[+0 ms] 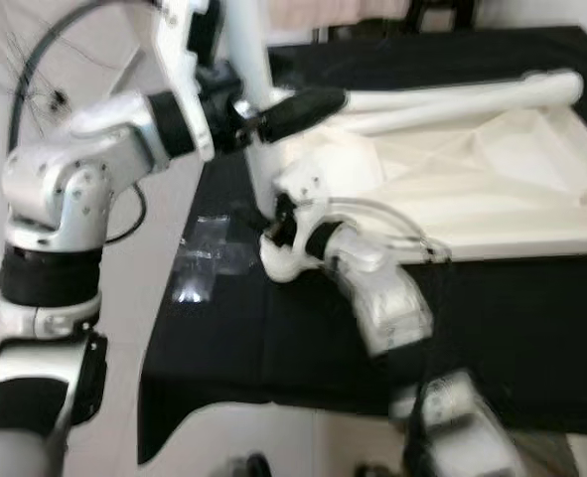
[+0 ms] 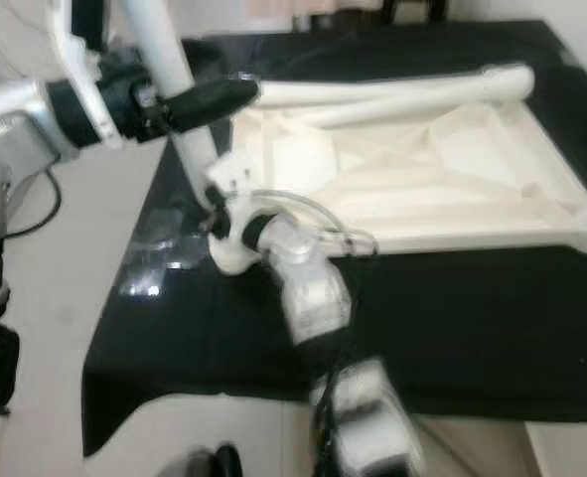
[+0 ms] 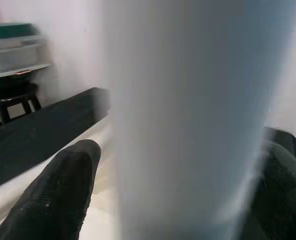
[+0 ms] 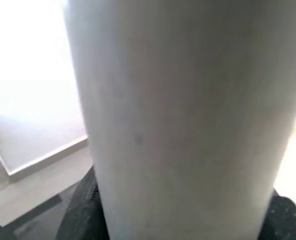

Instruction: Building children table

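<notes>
Nearest to me, at 6 o'clock, my right arm bends up from below, and the right gripper [image 1: 278, 221] clamps the foot of the upright white leg [image 2: 164, 60]. The left gripper [image 1: 273, 111], reaching across from 9 o'clock, is open around the same leg higher up. The wrist views show black fingers [image 3: 57, 192] on both sides of it. The upturned tabletop [image 1: 492, 179] lies at 2 o'clock on a black cloth [image 1: 531, 328], with a plastic bag [image 1: 204, 258] at 8 o'clock from the right gripper.

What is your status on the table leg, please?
Right gripper shut on upright leg at tabletop corner, left open around it. Second leg already lying across. Plastic bag alongside, not obstructing.
</notes>
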Robot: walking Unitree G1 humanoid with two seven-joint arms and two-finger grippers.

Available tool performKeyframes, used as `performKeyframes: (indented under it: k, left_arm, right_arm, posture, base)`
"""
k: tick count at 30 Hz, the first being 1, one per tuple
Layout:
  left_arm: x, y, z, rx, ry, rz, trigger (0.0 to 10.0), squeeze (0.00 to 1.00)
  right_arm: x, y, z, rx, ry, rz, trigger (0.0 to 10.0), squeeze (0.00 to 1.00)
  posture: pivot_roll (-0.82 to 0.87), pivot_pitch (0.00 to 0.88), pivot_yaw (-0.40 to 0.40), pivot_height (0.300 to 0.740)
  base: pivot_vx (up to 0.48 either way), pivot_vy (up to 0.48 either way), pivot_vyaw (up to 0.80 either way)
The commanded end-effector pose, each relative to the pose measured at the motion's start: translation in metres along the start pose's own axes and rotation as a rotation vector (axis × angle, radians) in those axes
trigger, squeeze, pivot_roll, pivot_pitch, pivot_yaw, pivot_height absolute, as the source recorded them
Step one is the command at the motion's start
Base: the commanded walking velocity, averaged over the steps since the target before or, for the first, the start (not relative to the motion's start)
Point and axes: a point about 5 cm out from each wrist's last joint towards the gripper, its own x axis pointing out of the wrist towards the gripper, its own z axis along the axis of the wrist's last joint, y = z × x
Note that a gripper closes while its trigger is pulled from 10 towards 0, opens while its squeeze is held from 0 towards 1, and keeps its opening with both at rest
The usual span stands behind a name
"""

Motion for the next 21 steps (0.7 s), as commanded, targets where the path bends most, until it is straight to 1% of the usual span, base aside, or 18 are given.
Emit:
performKeyframes:
  k: [1, 3, 4, 5, 6, 7, 8, 9, 10, 12, 13, 14, 16, 17, 18, 20, 21]
  left_arm:
    - [-0.007, -0.001, 0.001, -0.008, -0.003, 0.008, 10.0, 0.0]
    - [-0.007, -0.001, 0.001, -0.008, -0.003, 0.008, 10.0, 0.0]
    - [-0.012, -0.002, 0.0, -0.008, -0.008, 0.028, 10.0, 0.0]
    - [-0.012, -0.002, 0.0, -0.008, -0.008, 0.028, 10.0, 0.0]
    - [-0.025, -0.004, -0.005, -0.009, -0.002, 0.072, 10.0, 0.0]
    - [-0.025, -0.004, -0.005, -0.009, -0.002, 0.072, 10.0, 0.0]
    - [-0.039, -0.006, -0.011, -0.017, 0.009, 0.119, 10.0, 0.0]
    - [-0.039, -0.006, -0.011, -0.017, 0.009, 0.119, 10.0, 0.0]
    - [-0.055, -0.01, -0.018, -0.022, 0.031, 0.164, 10.0, 0.0]
    - [-0.055, -0.01, -0.018, -0.022, 0.031, 0.164, 10.0, 0.0]
    - [-0.07, -0.016, -0.025, -0.039, 0.051, 0.192, 10.0, 0.0]
    - [-0.084, -0.025, -0.032, -0.069, 0.067, 0.203, 10.0, 0.0]
    - [-0.084, -0.025, -0.032, -0.069, 0.067, 0.203, 10.0, 0.0]
    - [-0.095, -0.034, -0.037, -0.097, 0.074, 0.21, 10.0, 0.0]
    - [-0.101, -0.039, -0.039, -0.117, 0.078, 0.215, 10.0, 0.0]
    - [-0.101, -0.039, -0.039, -0.117, 0.078, 0.215, 10.0, 0.0]
    - [-0.106, -0.046, -0.042, -0.137, 0.085, 0.211, 10.0, 0.0]
  right_arm:
    - [-0.012, 0.015, -0.046, 0.112, 0.226, -0.064, 0.0, 0.0]
    - [-0.012, 0.015, -0.046, 0.112, 0.226, -0.064, 0.0, 0.0]
    - [-0.01, 0.014, -0.044, 0.084, 0.2, -0.087, 0.0, 0.0]
    - [-0.01, 0.014, -0.044, 0.084, 0.2, -0.087, 0.0, 0.0]
    - [0.0, 0.01, -0.043, 0.055, 0.176, -0.111, 0.0, 0.0]
    - [0.0, 0.01, -0.043, 0.055, 0.176, -0.111, 0.0, 0.0]
    - [0.008, 0.005, -0.044, 0.049, 0.165, -0.127, 2.5, 0.0]
    - [0.008, 0.005, -0.044, 0.049, 0.165, -0.127, 2.5, 0.0]
    - [0.013, 0.002, -0.045, 0.064, 0.17, -0.143, 10.0, 0.0]
    - [0.013, 0.002, -0.045, 0.064, 0.17, -0.143, 10.0, 0.0]
    - [0.014, 0.001, -0.046, 0.096, 0.163, -0.136, 10.0, 1.0]
    - [0.013, 0.0, -0.041, 0.136, 0.138, -0.147, 10.0, 1.0]
    - [0.013, 0.0, -0.041, 0.136, 0.138, -0.147, 10.0, 1.0]
    - [0.012, -0.004, -0.034, 0.178, 0.096, -0.149, 10.0, 1.0]
    - [0.009, -0.005, -0.028, 0.202, 0.074, -0.16, 10.0, 1.0]
    - [0.009, -0.005, -0.028, 0.202, 0.074, -0.16, 10.0, 1.0]
    - [0.009, -0.008, -0.019, 0.221, 0.031, -0.128, 10.0, 1.0]
  posture:
    - [-0.03, 0.229, 0.054, 0.74]
    - [-0.03, 0.229, 0.054, 0.74]
    - [-0.02, 0.226, 0.05, 0.74]
    - [-0.02, 0.226, 0.05, 0.74]
    - [-0.01, 0.211, 0.037, 0.74]
    - [-0.01, 0.211, 0.037, 0.74]
    - [0.0, 0.206, 0.03, 0.74]
    - [0.0, 0.206, 0.03, 0.74]
    - [0.01, 0.203, 0.031, 0.74]
    - [0.01, 0.203, 0.031, 0.74]
    - [0.01, 0.199, 0.033, 0.74]
    - [0.02, 0.193, 0.034, 0.74]
    - [0.02, 0.193, 0.034, 0.74]
    - [0.02, 0.188, 0.033, 0.74]
    - [0.02, 0.186, 0.033, 0.74]
    - [0.02, 0.186, 0.033, 0.74]
    - [0.03, 0.18, 0.036, 0.74]
  base:
    - [0.0, 0.0, 0.0]
    - [0.0, 0.0, 0.0]
    - [0.0, 0.0, 0.0]
    - [0.0, 0.0, 0.0]
    - [0.0, 0.0, 0.0]
    - [0.0, 0.0, 0.0]
    - [0.0, 0.0, 0.0]
    - [0.0, 0.0, 0.0]
    - [0.0, 0.0, 0.0]
    - [0.0, 0.0, 0.0]
    - [0.0, 0.0, 0.0]
    - [0.0, 0.0, 0.0]
    - [0.0, 0.0, 0.0]
    - [0.0, 0.0, 0.0]
    - [0.0, 0.0, 0.0]
    - [0.0, 0.0, 0.0]
    - [0.0, 0.0, 0.0]
